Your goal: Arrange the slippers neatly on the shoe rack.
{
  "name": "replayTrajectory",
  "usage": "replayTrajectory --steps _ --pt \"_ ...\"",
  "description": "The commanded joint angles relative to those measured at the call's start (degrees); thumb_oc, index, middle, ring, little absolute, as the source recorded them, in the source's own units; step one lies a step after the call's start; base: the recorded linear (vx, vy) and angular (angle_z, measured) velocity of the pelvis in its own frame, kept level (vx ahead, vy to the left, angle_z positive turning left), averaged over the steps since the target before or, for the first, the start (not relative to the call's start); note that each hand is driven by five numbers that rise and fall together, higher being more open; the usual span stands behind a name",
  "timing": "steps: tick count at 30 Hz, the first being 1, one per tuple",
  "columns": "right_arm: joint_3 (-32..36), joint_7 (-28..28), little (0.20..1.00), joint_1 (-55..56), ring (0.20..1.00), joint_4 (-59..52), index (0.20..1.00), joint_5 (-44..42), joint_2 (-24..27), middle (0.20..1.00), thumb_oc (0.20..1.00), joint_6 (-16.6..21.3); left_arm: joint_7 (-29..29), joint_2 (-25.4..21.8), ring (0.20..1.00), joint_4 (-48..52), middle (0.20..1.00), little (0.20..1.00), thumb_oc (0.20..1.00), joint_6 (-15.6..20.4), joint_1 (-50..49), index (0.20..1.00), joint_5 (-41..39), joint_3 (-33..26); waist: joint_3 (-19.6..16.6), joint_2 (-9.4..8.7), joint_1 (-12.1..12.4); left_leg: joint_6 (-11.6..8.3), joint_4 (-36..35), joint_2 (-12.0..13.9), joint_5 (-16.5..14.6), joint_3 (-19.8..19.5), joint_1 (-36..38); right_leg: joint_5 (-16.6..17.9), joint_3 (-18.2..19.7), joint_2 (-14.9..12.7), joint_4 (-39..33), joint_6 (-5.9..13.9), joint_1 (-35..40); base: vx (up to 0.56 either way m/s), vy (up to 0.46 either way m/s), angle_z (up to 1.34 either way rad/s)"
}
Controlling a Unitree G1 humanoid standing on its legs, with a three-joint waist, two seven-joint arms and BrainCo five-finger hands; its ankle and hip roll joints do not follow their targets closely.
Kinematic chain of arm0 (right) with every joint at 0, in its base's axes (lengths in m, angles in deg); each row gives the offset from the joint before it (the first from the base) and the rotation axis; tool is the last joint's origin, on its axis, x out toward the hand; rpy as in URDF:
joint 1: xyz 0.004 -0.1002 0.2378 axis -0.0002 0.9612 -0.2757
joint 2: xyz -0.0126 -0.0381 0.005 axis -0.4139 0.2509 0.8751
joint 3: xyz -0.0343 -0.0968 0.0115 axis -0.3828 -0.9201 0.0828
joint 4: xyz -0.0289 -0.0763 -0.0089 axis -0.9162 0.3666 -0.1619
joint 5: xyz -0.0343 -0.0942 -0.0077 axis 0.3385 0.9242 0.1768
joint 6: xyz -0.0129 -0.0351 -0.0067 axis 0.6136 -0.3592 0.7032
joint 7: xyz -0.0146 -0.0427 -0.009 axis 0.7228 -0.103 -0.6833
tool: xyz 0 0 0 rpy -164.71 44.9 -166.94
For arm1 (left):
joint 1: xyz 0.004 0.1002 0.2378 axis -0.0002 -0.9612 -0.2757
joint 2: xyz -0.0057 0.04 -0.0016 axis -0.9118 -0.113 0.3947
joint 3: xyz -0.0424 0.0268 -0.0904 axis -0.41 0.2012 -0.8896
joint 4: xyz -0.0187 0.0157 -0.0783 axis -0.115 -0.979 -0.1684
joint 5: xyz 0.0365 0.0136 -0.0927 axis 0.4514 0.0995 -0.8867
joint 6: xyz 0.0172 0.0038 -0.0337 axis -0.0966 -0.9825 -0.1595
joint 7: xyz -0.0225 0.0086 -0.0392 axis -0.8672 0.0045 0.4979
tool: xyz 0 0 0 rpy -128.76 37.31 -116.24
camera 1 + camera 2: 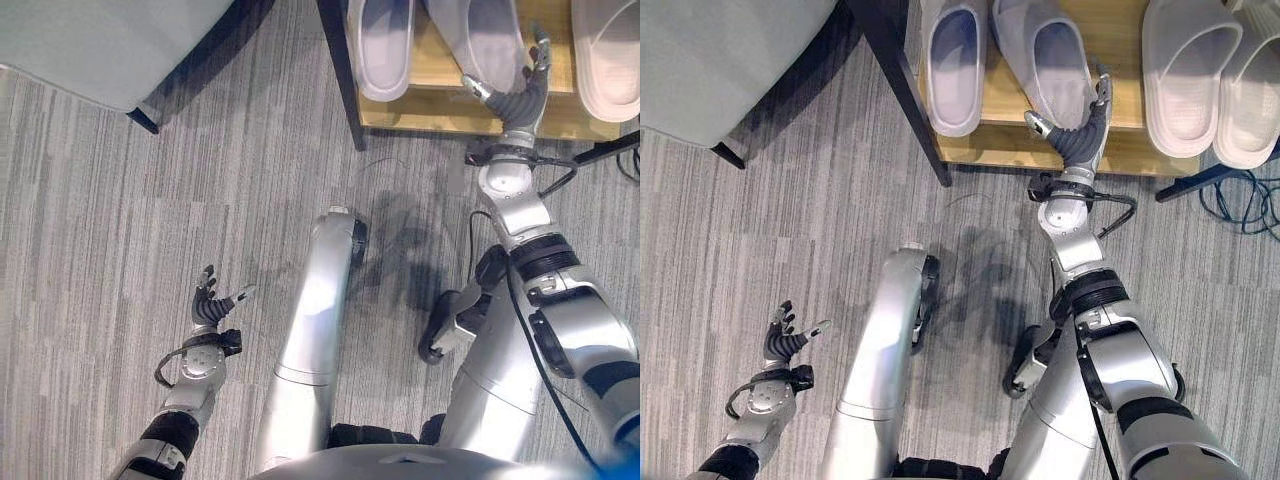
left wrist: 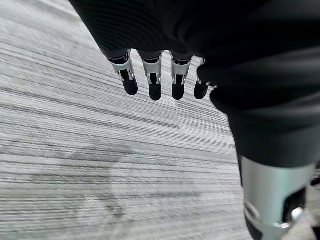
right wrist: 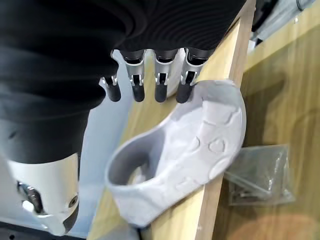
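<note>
The wooden shoe rack (image 1: 1110, 135) stands at the far side of the grey striped carpet (image 1: 760, 230), a dark post (image 1: 902, 85) at its front corner, and a pale grey cushioned seat (image 1: 90, 45) sits off to the robot's left. Four slippers rest on the rack's shelf. The lilac pair (image 1: 955, 65) lies at the left end, and its right-hand slipper (image 1: 1055, 65) sits askew, heel at the shelf's front edge. The white pair (image 1: 1188, 75) lies at the right end.

The right hand (image 1: 1078, 128) is at the heel of the askew slipper, fingers spread and only loosely bent, thumb out to the side. In the right wrist view the fingertips (image 3: 160, 92) hang clear of the slipper, so the hand is not closed on anything. The left hand (image 1: 212, 305) hovers low over the carpet, fingers relaxed and apart, holding nothing.

The slippers look like moulded foam: probably light, soft enough to give under a squeeze, not fragile, and a little smooth on the outside. The thick heel rim or the side wall looks the surest place to pinch, or a flat push on the heel could square it up.

A clear plastic bag (image 3: 260, 175) lies on a lower shelf. No writing is legible anywhere.
</note>
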Motion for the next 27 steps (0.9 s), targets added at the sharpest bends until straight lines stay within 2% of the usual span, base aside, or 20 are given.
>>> replayTrajectory --steps 1,12,19,27 --pt "1.25 0.11 1.0 -2.65 1.0 -1.3 1.0 -2.6 1.32 1.0 1.0 1.88 -1.4 -3.62 1.0 0.31 1.0 1.0 1.0 1.75 -4.65 1.0 -1.48 0.21 -0.54 -0.96 2.32 -3.86 3.65 -0.9 -6.61 -8.35 1.5 7.48 5.1 -0.78 4.56 0.96 -0.27 0.0 0.0 0.0" --pt "3.33 -3.86 1.0 -6.0 1.0 -10.12 1.0 1.61 5.36 1.0 1.0 3.18 -2.6 -2.97 1.0 -6.49 1.0 1.0 1.0 1.25 -2.72 1.0 0.88 -0.2 -0.54 -1.37 1.7 -4.17 4.32 -0.76 -6.52 -8.56 1.5 7.14 5.83 -0.43 6.03 0.93 -0.6 0.0 0.0 0.0" --pt "4.62 -4.4 1.0 -4.22 1.0 -7.07 1.0 0.41 5.7 1.0 1.0 3.19 -2.5 -1.95 1.0 -8.37 1.0 1.0 1.0 1.29 -2.18 1.0 0.31 -0.15 -0.54 -1.59 1.47 -4.27 4.27 -0.62 -6.56 -8.7 1.5 7.25 5.54 -0.4 6.05 0.89 -0.51 0.0 0.0 0.0" --pt "4.82 -2.16 1.0 -2.84 1.0 -2.95 1.0 -4.19 4.79 1.0 1.0 4.44 -2.27 -1.94 1.0 -8.89 1.0 1.0 1.0 1.29 -1.45 1.0 0.14 0.01 -0.54 -1.65 1.38 -4.29 4.48 -0.75 -6.8 -8.94 1.5 7.28 5.61 -0.18 6.25 1.26 -0.14 0.0 0.0 0.0"
